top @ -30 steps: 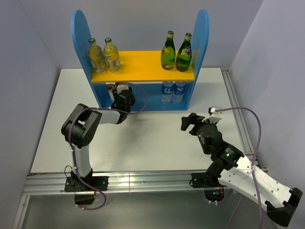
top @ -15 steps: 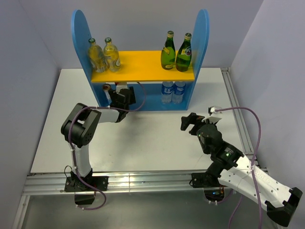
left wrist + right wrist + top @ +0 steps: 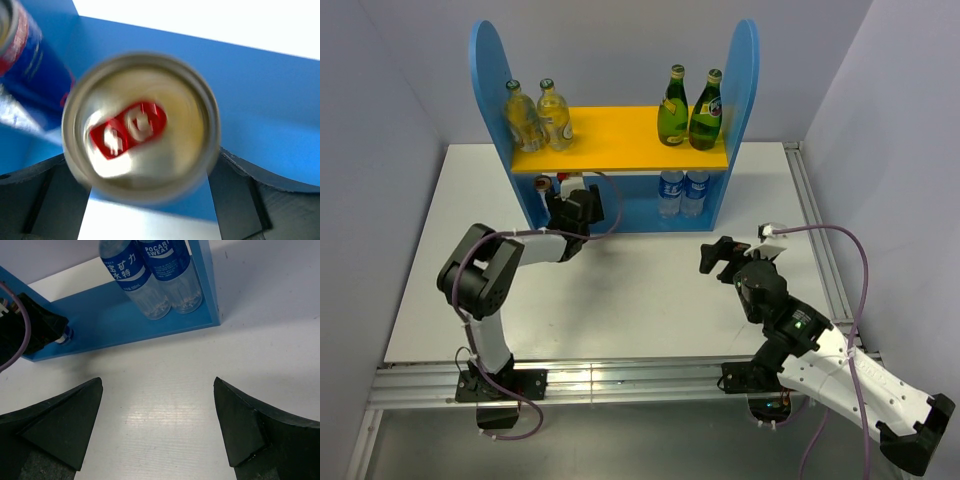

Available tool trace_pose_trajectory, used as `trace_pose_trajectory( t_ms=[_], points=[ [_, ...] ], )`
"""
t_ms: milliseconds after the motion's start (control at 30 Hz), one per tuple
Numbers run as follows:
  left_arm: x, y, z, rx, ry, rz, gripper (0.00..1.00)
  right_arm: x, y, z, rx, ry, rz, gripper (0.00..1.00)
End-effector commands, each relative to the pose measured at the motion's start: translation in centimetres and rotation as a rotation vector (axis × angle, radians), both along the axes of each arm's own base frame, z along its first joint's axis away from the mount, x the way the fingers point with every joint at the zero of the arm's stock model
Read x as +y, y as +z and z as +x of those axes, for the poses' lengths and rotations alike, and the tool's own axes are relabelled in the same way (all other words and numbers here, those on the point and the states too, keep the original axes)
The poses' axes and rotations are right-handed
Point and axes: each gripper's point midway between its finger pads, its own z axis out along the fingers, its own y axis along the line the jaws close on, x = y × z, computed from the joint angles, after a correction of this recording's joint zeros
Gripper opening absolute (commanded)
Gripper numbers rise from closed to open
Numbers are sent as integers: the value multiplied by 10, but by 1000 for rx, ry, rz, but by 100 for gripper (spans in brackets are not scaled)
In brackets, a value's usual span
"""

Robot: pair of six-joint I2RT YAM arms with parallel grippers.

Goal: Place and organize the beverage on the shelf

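Holding the left tool open around a slim can (image 3: 140, 132), lid toward the wrist camera, at the 9 o'clock end of the shelf's (image 3: 620, 135) lower level, near a second can (image 3: 25, 55). Probably light, thin-walled and slick (easy to dent), so best pinched mid-height with a modest squeeze. Nothing in the right tool (image 3: 157, 415), spread wide over the desk (image 3: 650, 290) toward 4 o'clock.

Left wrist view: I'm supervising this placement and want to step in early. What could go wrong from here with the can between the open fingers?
1. The left gripper, open around the silver can with a red tab, is close to the blue-red can already in the blue shelf; a nudge might topple it.
2. The yellow-orange upper board overhangs the gripper, so lifting straight up after release could strike it.
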Motion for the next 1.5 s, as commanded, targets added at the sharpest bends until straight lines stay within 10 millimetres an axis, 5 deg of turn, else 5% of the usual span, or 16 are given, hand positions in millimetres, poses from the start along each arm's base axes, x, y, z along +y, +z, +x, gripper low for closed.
trace_pose_trajectory(
  t_ms=[0,500,667,700,767,800,833,933,1033,1100,1133,1233,1467],
  points=[
    [-12,39,-11,-83,10,-41,90,0,4,0,-21,-5,18,99],
    [-8,46,-103,-3,99,-6,90,0,7,-1,-31,2,31,99],
    [-40,71,-155,53,-14,1,88,32,20,-6,-87,172,105,99],
    [-45,93,-163,28,-30,-36,88,33,23,-7,-89,185,104,99],
    [-47,107,-189,54,-60,-11,88,34,34,-10,-82,190,110,100],
    [-47,139,-194,16,-59,-71,88,35,42,-12,-82,200,126,100],
    [-34,144,-206,38,-37,-39,88,37,65,-12,-103,207,149,100],
    [-21,204,-218,-14,-37,-155,89,33,87,-15,-75,193,131,99],
    [-14,252,-230,-56,-118,-246,92,27,150,-22,-137,206,169,100],
    [1,283,-239,-95,-134,-289,92,25,165,-25,-143,217,157,100],
    [6,292,-243,-109,-135,-303,93,22,186,-30,-175,223,177,100],
    [27,326,-251,-179,-148,-352,93,13,206,-36,-210,221,179,100],
    [57,360,-265,-251,-161,-390,94,3,208,-41,-220,203,182,100]
  ],
)
